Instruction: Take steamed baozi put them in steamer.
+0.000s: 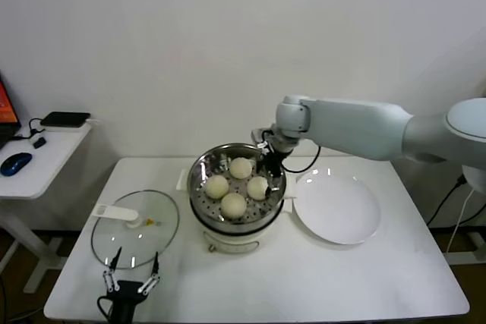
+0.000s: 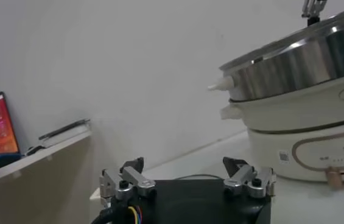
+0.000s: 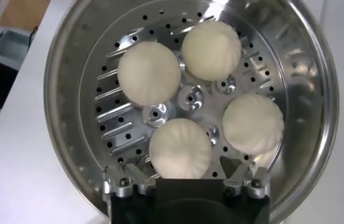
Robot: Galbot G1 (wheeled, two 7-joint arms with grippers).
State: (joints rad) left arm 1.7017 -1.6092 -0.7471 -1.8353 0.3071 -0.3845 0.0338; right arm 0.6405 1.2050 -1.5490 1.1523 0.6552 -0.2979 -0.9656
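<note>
1. Head view: four baozi sit in the steamer on the table; plate beside it is bare.
2. Right gripper hangs over the steamer's right rim, jaws spread, holding nothing; nearest bun lies just beyond the jaws.
3. Left gripper is parked at the table's front edge near the lid, jaws spread, empty.
4. Loading looks done; likely only arm retreat is left.
</note>
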